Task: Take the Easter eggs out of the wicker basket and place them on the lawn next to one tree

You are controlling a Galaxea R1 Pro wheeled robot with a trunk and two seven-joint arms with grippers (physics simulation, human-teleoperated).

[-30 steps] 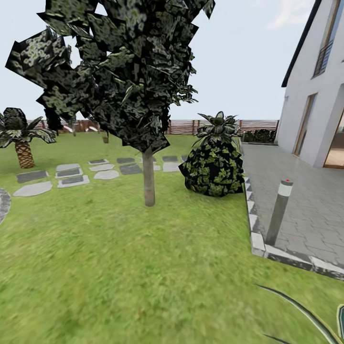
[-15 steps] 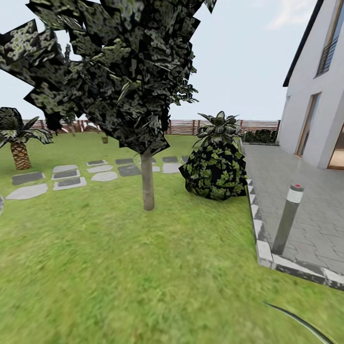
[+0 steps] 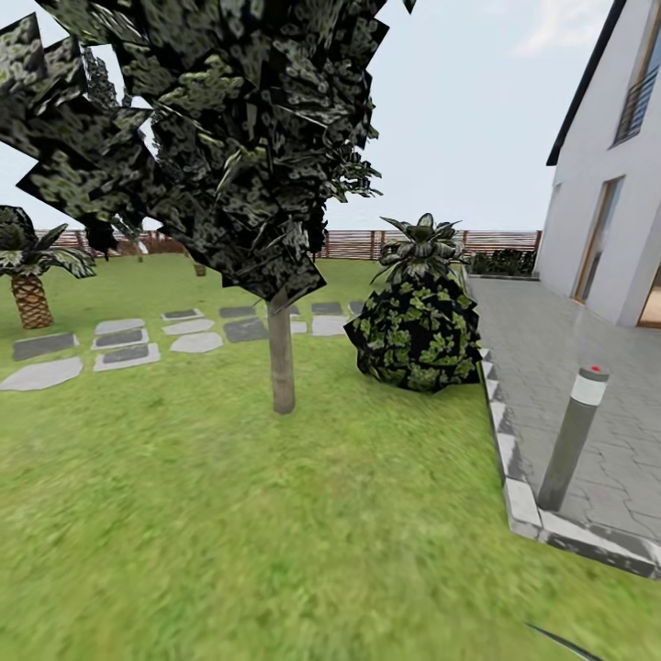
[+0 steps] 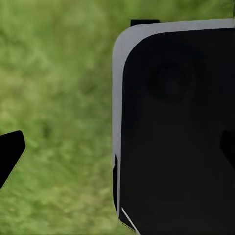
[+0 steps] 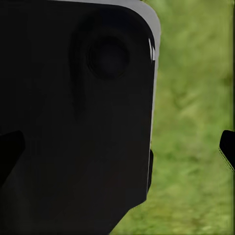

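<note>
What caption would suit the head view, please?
Garden: tree on the lawn, bush beside the patio.

The left hand [image 4: 117,147] shows two dark fingertips [image 4: 10,152] at opposite edges of its wrist view, spread wide apart. The right hand [image 5: 117,147] looks the same, fingertips [image 5: 227,147] parted, holding nothing between them.

Grey-brown trunked tree [image 3: 282,363] upright on mottled green lawn [image 3: 229,523], dark leafy canopy overhead
</note>
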